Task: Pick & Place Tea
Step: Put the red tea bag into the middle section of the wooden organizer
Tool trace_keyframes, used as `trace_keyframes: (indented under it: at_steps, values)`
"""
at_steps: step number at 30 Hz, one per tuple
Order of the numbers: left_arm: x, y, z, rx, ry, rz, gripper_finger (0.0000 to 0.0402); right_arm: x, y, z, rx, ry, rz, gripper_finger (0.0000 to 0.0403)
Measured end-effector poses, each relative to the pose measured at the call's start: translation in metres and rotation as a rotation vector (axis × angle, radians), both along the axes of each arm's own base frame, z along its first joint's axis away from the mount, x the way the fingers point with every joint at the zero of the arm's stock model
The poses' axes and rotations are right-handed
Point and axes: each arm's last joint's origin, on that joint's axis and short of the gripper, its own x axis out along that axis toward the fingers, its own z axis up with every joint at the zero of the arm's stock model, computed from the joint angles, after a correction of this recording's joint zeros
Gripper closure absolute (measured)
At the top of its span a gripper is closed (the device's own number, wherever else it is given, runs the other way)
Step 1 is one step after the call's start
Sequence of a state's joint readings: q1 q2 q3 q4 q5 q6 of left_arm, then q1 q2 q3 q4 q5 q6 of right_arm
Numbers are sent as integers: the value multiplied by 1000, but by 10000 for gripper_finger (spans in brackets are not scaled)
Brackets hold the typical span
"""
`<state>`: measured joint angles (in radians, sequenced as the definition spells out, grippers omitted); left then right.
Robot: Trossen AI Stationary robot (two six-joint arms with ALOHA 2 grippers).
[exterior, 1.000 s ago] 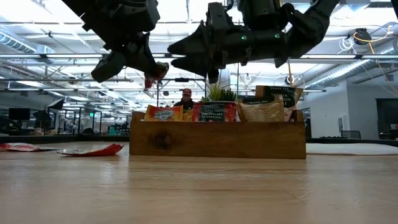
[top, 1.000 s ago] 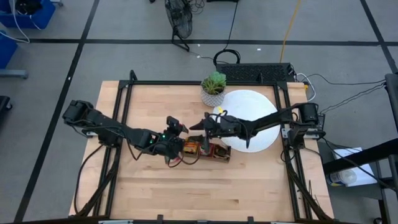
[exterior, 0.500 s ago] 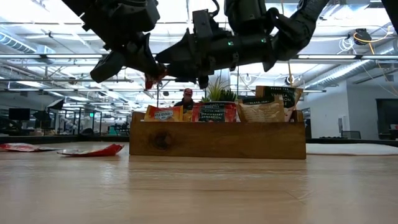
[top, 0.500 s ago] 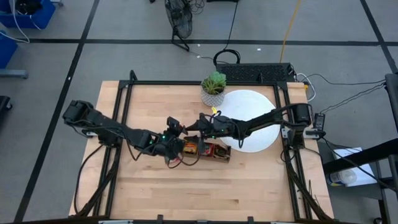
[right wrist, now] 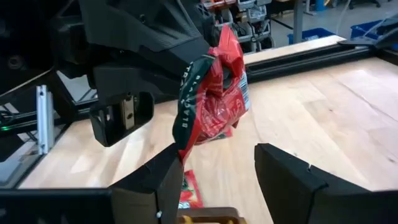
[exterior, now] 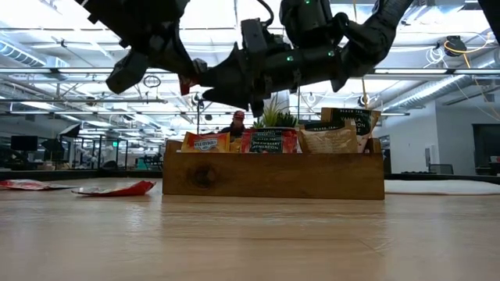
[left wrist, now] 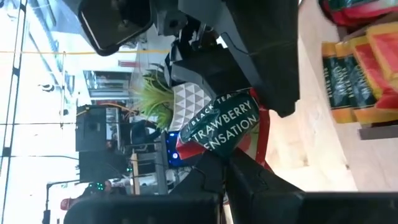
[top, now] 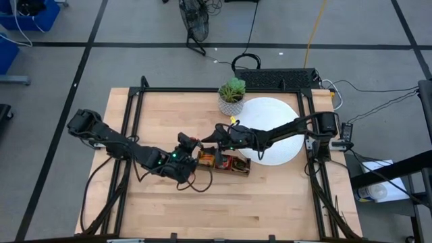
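Observation:
A red tea sachet [right wrist: 214, 99] with a dark green band hangs in the air by the left end of the wooden tray [top: 233, 167], with my left gripper [top: 191, 144] shut on it. My right gripper [top: 206, 140] faces it from the table's right side. It is open, and its two fingers [right wrist: 158, 180] stand just short of the sachet's free end. The tray [exterior: 273, 178] holds more tea sachets [exterior: 269, 140] standing upright in its compartments. My left gripper pinches one end of the red sachet [left wrist: 219, 149] between its two fingers, reaching in about level from the table's left side. The crumpled sachet sticks out past the fingertips toward my right gripper. It is clear of the table and the tray.
A white disc [top: 277, 115] lies at the back right under my right arm, and a potted green plant [top: 231, 96] stands behind the tray. Two red sachets [exterior: 113, 188] lie flat on the table to the left of the tray.
My right gripper has moved only a little, still close by the held sachet. My left gripper has swung a little toward the near edge and risen slightly, still shut on the sachet.

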<state>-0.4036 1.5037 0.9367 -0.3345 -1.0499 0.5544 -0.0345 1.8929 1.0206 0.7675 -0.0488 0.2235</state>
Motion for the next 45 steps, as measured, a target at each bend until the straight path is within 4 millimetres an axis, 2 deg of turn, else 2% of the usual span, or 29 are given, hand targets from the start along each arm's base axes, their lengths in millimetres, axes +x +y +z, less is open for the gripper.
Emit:
trace_keyframes:
  at_steps: [11, 18, 26, 29, 34, 39, 45]
  values:
    - [0, 1, -1, -39, -14, 8, 397, 0, 2, 3, 2, -27, 18, 230]
    - [2, 3, -3, -130, -6, -18, 397, 1, 6, 7, 18, -73, 67, 234]
    - [1, 3, -3, -133, -9, -16, 398, 1, 6, 7, 25, -73, 64, 241]
    - [1, 3, -3, -133, -7, -16, 398, 1, 6, 7, 26, -67, 64, 270]
    - [1, 2, -4, -180, -10, -25, 395, 1, 7, 6, -61, -66, 83, 383]
    - [1, 2, -4, -258, -74, 16, 376, 1, 19, 9, -149, -93, 89, 400]
    - [-1, 2, -5, -371, -148, 96, 354, -9, 45, 31, -365, -70, -37, 402]
